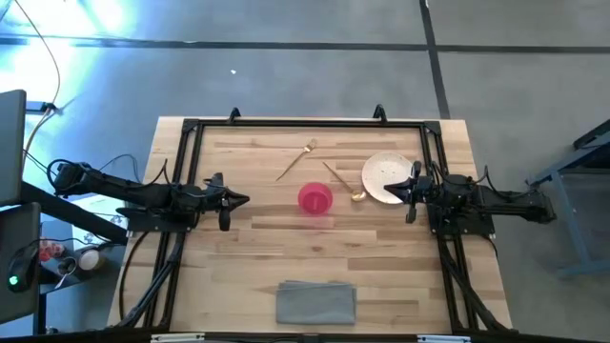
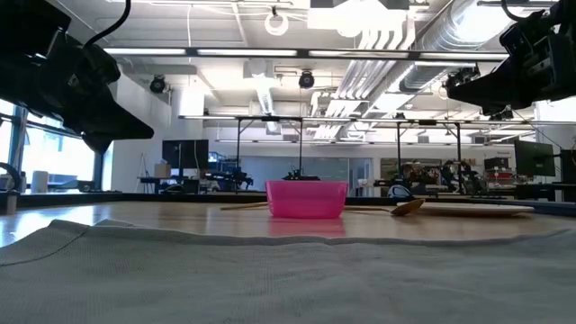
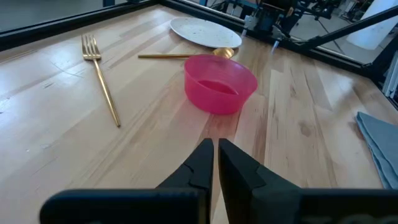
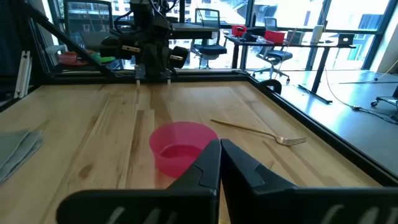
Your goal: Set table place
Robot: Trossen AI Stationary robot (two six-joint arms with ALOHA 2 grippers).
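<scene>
- The left gripper point(image 1: 240, 200) is hovering above the left side of the table point(image 1: 248, 276), pointing toward the middle, and its jaws are sitting together with only a hairline slit showing between the fingers point(image 3: 202, 165).
- The right gripper point(image 1: 410, 195) is hanging over the right side of the table, facing the left one, with its arm partly covering the plate's edge from above; its jaws are sitting together too, tips nearly meeting.
- The pink bowl point(image 1: 315, 198) is standing upright near the middle of the table, between the two grippers and clear of both.
- The plate point(image 1: 383, 177) is lying flat to the right of the bowl, just in front of the right gripper.
- The gold spoon point(image 1: 343, 181) is lying on a slant between bowl and plate, with its scoop end just beside the plate's rim; whether they are touching, I cannot tell.
- The gold fork point(image 1: 296, 160) is lying on the bare wood beyond the bowl, toward the far rail, angled, with its tines pointing to the far edge and well apart from the plate.
- A grey folded cloth point(image 1: 316, 303) is resting at the near edge of the table, well apart from the dishes, and it is filling the foreground of the low view.
</scene>
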